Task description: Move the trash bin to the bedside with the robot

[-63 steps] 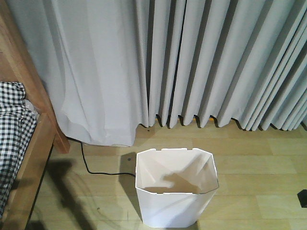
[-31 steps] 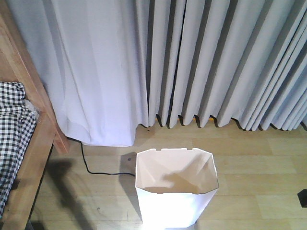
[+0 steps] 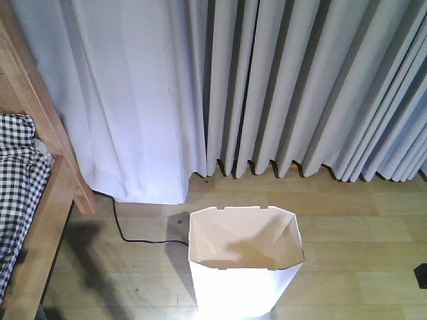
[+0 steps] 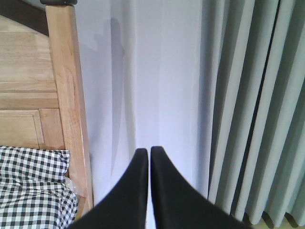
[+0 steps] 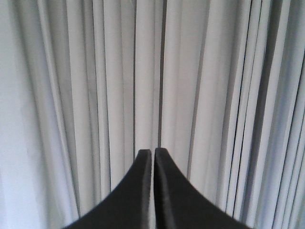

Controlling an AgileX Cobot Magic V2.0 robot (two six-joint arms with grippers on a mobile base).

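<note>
Both pincers are closed on nothing: the left gripper (image 4: 149, 151) has its black fingers pressed together before the bed (image 4: 33, 119) post and pale curtain (image 4: 157, 71); the right gripper (image 5: 152, 152) is likewise closed, facing only pleated curtain. Neither wrist view shows the trash bin (image 3: 243, 263). The front view alone shows it, standing upright on the wooden floor (image 3: 353, 227), apart from the bed frame at left, its base just inside the lower edge. A black cable (image 3: 127, 230) runs from the curtain hem toward the bin. Checked bedding (image 3: 20, 180) is partly cropped. A small dark object at the right edge is too cropped to identify.
</note>
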